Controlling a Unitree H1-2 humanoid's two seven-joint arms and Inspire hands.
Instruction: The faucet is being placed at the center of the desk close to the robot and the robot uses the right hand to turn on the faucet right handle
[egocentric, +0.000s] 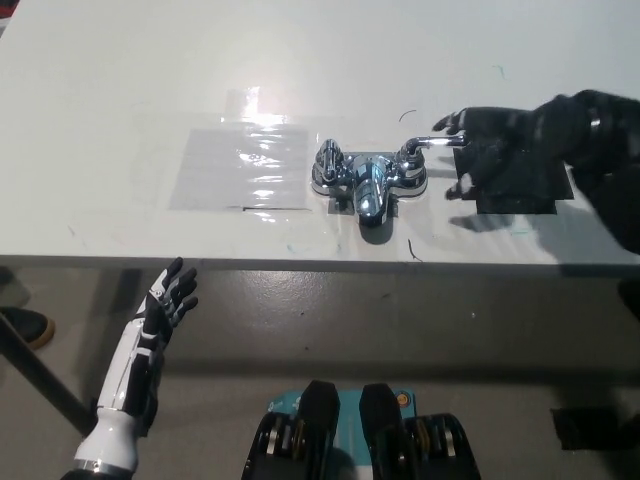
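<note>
A white counter fills the upper part of the head view, with its near edge running across the middle.

At the lower left, below that edge and off the counter, the white left hand hangs with its fingers apart, holding nothing. It has no part in this job, so it rests clear of the work.

On the counter, left of centre, lies a clear sheet, flat and shiny with glare.

Just right of the sheet, near the counter's near edge and about at its centre, stands the chrome faucet, its spout pointing toward the robot. This puts it within easy reach of either arm. Its left handle is untouched. Its right handle is a thin lever that points right, toward the right arm.

At the right, the black right hand reaches in from the right edge, low over the counter. Its fingers are spread, one on the far side of the lever's tip and another on the near side, so they bracket the tip without closing on it. Whether any finger touches the lever is unclear. This placement suits pushing the lever sideways to turn it.
</note>
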